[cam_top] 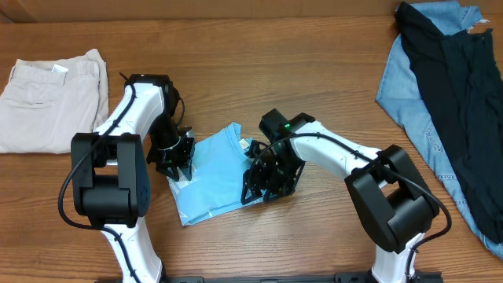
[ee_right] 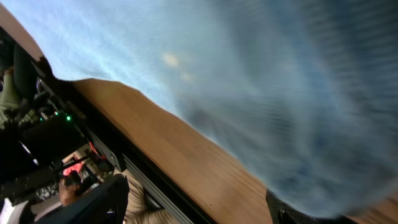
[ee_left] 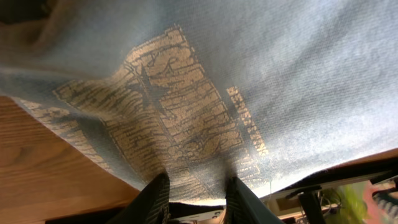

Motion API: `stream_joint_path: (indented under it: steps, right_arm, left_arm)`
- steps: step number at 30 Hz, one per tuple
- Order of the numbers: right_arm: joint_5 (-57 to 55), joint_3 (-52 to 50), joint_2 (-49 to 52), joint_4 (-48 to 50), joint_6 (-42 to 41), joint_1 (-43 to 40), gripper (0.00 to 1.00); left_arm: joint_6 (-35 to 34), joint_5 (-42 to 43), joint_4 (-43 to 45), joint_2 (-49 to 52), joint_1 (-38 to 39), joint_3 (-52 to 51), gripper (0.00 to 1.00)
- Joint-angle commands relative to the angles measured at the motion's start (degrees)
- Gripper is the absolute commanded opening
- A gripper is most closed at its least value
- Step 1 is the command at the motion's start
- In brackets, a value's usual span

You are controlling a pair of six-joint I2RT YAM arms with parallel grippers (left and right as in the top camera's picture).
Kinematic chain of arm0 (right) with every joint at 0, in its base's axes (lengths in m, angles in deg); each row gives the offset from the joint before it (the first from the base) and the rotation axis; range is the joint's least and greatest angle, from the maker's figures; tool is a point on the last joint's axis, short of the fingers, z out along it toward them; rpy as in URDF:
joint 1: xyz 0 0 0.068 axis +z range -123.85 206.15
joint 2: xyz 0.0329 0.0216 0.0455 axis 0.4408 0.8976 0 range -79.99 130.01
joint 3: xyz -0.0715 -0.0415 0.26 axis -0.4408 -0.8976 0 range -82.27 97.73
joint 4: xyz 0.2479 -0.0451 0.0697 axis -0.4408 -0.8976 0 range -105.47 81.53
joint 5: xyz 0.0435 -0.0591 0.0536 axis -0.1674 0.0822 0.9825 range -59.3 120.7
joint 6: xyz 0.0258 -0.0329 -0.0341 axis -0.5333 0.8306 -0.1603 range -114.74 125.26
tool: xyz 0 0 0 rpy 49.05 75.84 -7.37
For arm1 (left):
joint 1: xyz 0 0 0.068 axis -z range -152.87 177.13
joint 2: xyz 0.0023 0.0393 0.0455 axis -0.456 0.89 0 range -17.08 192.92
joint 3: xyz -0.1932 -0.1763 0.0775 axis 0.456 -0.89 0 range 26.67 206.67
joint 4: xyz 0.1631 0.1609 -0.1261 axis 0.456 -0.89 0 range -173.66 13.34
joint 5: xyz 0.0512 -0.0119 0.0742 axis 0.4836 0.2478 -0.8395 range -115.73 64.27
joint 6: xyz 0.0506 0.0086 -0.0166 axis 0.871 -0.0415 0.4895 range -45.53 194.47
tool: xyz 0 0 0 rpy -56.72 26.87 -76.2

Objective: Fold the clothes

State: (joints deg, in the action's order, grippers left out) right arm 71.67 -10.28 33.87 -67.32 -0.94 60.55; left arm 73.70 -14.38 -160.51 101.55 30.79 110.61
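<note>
Cloth fills the middle of the brown wooden table (cam_top: 314,71): the light sky-blue cotton T-shirt (cam_top: 216,177) lies there bunched into a rough, slanted rectangle, between the two arms. The left gripper (cam_top: 174,161) points down at the shirt's left edge, and the right gripper (cam_top: 263,179) sits on its right edge. In the left wrist view the pale lettering (ee_left: 174,112) shows across the fabric, and the two dark fingers (ee_left: 155,199) stand a narrow gap apart over the hem; whether they pinch it I cannot tell. The blurred right wrist view shows its jaws wide, with cloth draped over one side. Folded beige trousers (cam_top: 47,102) lie far left. A denim-blue garment (cam_top: 405,86) and a black garment (cam_top: 464,86) lie far right.
</note>
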Motion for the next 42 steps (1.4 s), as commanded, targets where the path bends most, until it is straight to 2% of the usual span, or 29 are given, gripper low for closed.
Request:
stream_joint_path:
  steps: [1,9,14,19,20,22,23,25,29,32,37,42]
  right_arm:
    - [-2.7,0.0,0.2,-0.4,0.0,-2.7,0.75]
    - [-17.7,0.0,0.3,0.3,0.2,-7.8,0.74]
    - [-21.7,0.6,0.2,1.7,0.9,-7.9,0.59]
    - [-22.5,1.1,-1.9,0.5,2.7,-6.6,0.55]
    - [-22.5,1.3,-2.5,0.1,3.1,-6.2,0.51]
    - [-22.5,1.8,-4.0,-0.2,3.2,-5.6,0.36]
    - [-22.5,2.1,-4.9,-0.3,3.2,-5.5,0.33]
    - [-22.3,3.1,-6.9,-0.6,3.1,-5.3,0.29]
    - [-21.4,4.6,-9.8,-2.4,3.0,-4.0,0.31]
    - [-21.2,4.7,-10.7,-3.3,3.0,-2.3,0.34]
    - [-19.8,4.7,-10.7,-3.5,3.0,1.1,0.42]
    - [-19.3,4.7,-10.7,-1.7,3.0,2.9,0.43]
  left_arm:
    - [2.1,1.2,-0.2,0.6,0.1,0.6,0.32]
    - [1.0,4.9,7.0,-2.4,0.1,0.6,0.29]
    - [-1.0,4.6,12.2,-6.7,0.1,0.6,0.30]
    - [-2.6,1.2,15.6,-8.0,0.1,0.6,0.34]
    - [-2.6,0.7,16.6,-7.8,0.1,0.6,0.34]
    - [-1.9,0.5,19.4,-7.7,0.1,0.6,0.34]
    - [-1.3,0.5,21.2,-7.7,0.1,0.6,0.34]
    - [0.1,1.2,25.2,-7.7,0.2,0.6,0.42]
    - [4.4,6.3,31.3,-6.9,0.2,0.6,0.67]
    - [7.7,9.0,33.1,-5.2,0.2,0.6,0.72]
    - [13.3,13.2,33.9,-0.6,0.4,0.6,0.73]
    - [16.3,17.7,32.9,2.8,1.6,0.6,0.73]
